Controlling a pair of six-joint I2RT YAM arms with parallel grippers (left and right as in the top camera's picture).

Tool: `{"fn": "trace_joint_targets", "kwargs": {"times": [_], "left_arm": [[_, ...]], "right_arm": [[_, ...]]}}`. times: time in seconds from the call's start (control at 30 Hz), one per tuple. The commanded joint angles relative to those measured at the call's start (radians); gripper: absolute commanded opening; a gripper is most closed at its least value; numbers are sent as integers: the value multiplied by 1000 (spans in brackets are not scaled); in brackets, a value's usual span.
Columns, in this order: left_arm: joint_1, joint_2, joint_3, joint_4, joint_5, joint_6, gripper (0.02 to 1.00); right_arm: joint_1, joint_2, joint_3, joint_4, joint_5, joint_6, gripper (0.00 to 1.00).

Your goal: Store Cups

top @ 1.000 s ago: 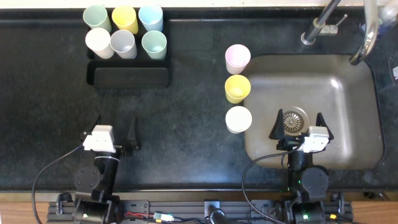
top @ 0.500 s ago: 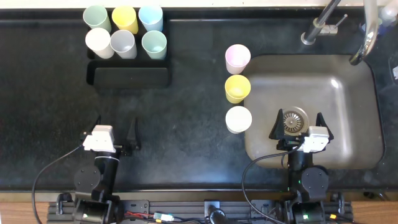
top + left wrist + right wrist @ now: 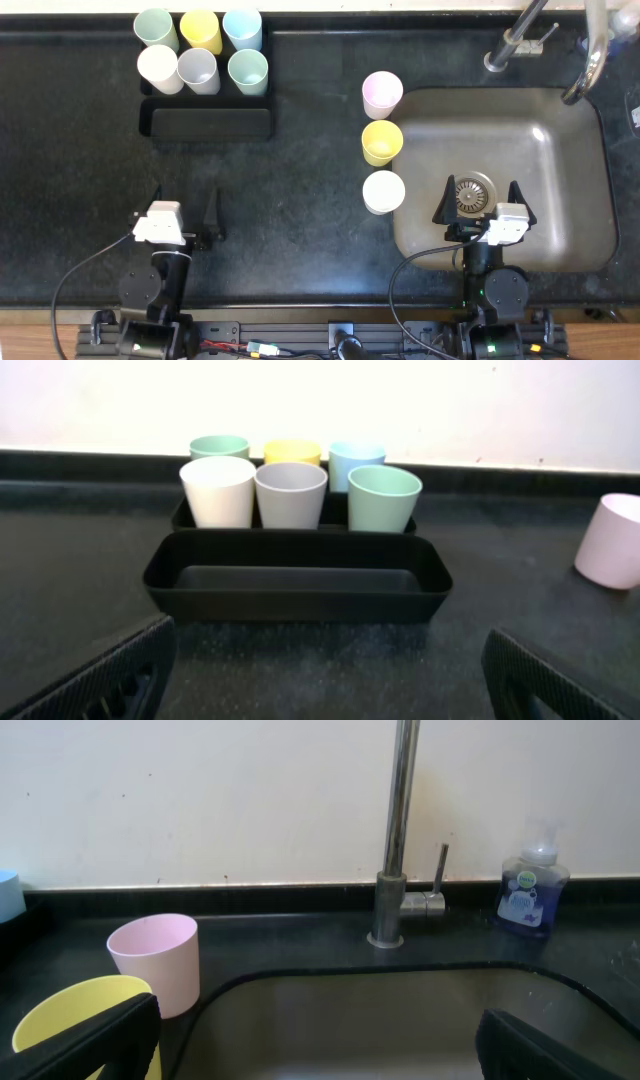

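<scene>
**Both pincers wide open, nothing held**

Left pincer [image 3: 187, 203] hangs over the black counter [image 3: 80, 150] with its fingers spread wide, gripping and touching nothing. At its 12 o'clock lies the front tray [image 3: 205, 123]. Right behind that stands the rear tray [image 3: 182, 515], which holds six upright cups. The back row is the mint cup [image 3: 155, 27], the stored yellow cup [image 3: 200, 28] and the blue cup [image 3: 242, 27]. The front row is the stored white cup [image 3: 160, 67], the grey cup [image 3: 197, 70] and the green cup [image 3: 247, 70].

Three loose cups stand in a line along the sink's [image 3: 560, 200] 9 o'clock rim. The pink cup [image 3: 382, 92] is farthest, the loose yellow cup [image 3: 382, 141] is in the middle and the loose white cup [image 3: 383, 191] is nearest.

The right pincer [image 3: 481, 195] is over the sink by the drain [image 3: 475, 190]. Its fingers are equally wide apart and hold nothing, and the loose white cup is at its 9 o'clock. The tap [image 3: 520, 35] rises at the sink's 12 o'clock.
</scene>
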Motion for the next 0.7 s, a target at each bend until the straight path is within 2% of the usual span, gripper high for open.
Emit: {"fn": "trace_joint_targets", "kwargs": {"times": [0.03,0.2,0.43,0.6,0.7], "left_arm": [[32,68,131,-12,16,-7,1000],[64,343,421,-61,23,-7,1000],[54,845,1019,-332,130,-14,1000],[-29,1215,1417,-558,129,-216,1000],[-135,1392,1580,-648,73,-301,1000]], "right_arm": [[-7,-12,-13,5,8,-4,998],[-7,-12,-13,5,8,-4,996],[-6,-12,-13,5,8,-4,998],[-7,-12,-13,5,8,-4,996],[-6,-12,-13,5,8,-4,998]]}}
